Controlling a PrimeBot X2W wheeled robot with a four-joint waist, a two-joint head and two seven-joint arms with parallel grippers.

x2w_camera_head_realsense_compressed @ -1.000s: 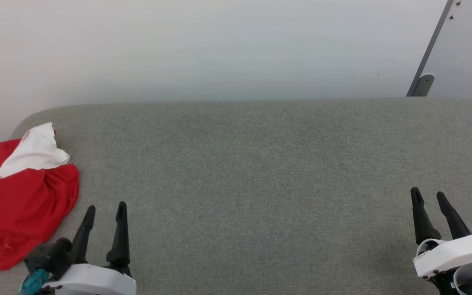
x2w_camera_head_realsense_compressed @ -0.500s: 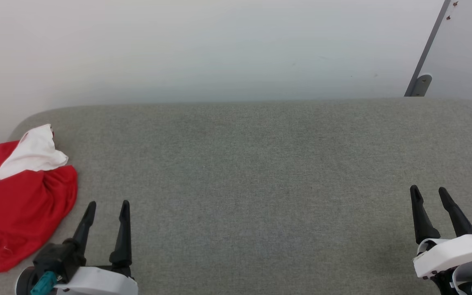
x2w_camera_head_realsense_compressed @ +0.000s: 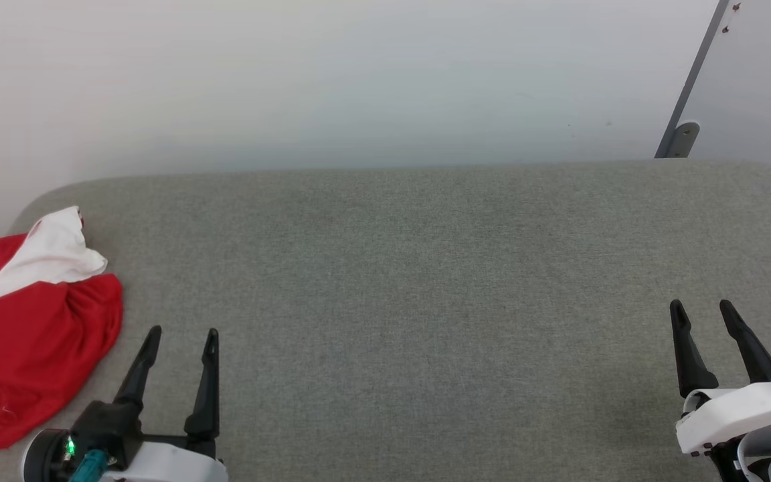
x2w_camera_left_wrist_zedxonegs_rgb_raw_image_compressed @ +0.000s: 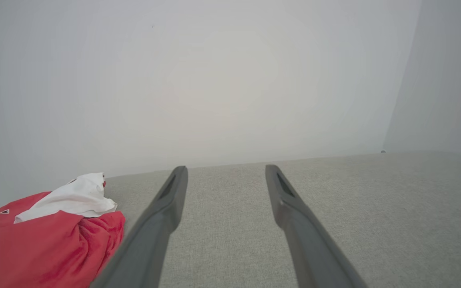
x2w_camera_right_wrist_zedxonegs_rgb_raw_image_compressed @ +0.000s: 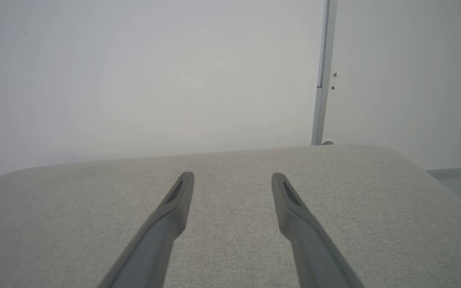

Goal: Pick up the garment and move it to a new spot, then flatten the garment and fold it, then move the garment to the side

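Left pincer has nudged toward 3 o'clock, away from the garment, which lies crumpled and untouched at the 9 o'clock edge of the desk. Both it and the right pincer gape open and empty, so by my read pick-up, flattening and folding all remain.

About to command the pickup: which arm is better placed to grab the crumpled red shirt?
Left. The garment lies crumpled at the left end of the grey surface, just beside the open left gripper. The right gripper, also open, sits at the far right end, well away from it.
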